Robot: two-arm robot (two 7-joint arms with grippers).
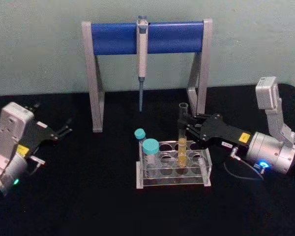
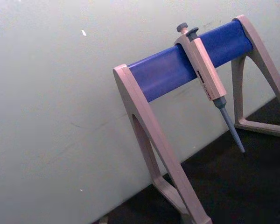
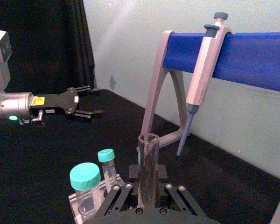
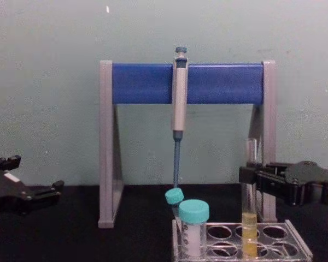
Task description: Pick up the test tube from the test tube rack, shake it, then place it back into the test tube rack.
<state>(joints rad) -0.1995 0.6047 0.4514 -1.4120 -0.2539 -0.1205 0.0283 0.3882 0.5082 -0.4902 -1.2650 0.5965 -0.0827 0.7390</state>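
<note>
One glass test tube [image 1: 181,147], yellow liquid low, upright in clear plastic rack [image 1: 174,183]; I see R gripper [image 1: 186,126] clamped on it, L gripper [image 1: 67,129] parked, fingers apart

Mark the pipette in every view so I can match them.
Head: pipette hangs top centre, behind the test tube rack.
Chest: pipette centre, behind the teal-capped vials.
Left wrist: pipette slanted across the blue bar.
Right wrist: pipette beyond the test tube in the right gripper; left gripper idle beyond.
Shared landmark: the blue bar.
</note>
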